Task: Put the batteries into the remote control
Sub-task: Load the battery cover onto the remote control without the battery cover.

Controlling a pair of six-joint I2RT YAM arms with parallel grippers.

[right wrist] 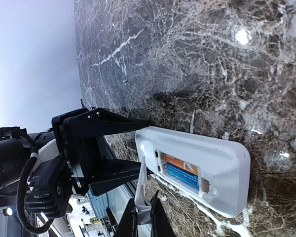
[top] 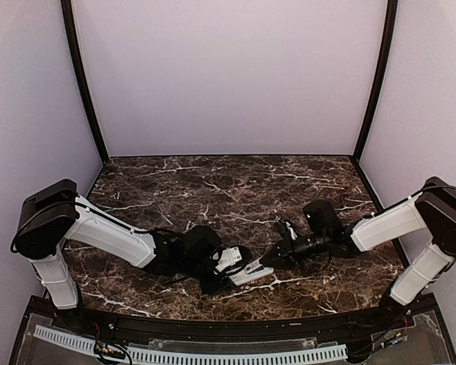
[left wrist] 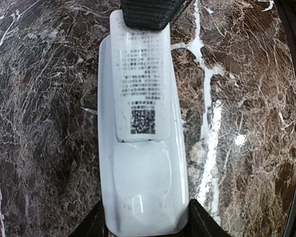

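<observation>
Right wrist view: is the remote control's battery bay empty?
No, the orange battery and the blue battery lie side by side in the remote control's open bay.

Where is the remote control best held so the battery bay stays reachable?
Grip the remote control across its two long edges at the end, coming in lengthwise, as the left gripper does. Those sides are parallel, and that grip leaves the open battery bay clear.
</observation>
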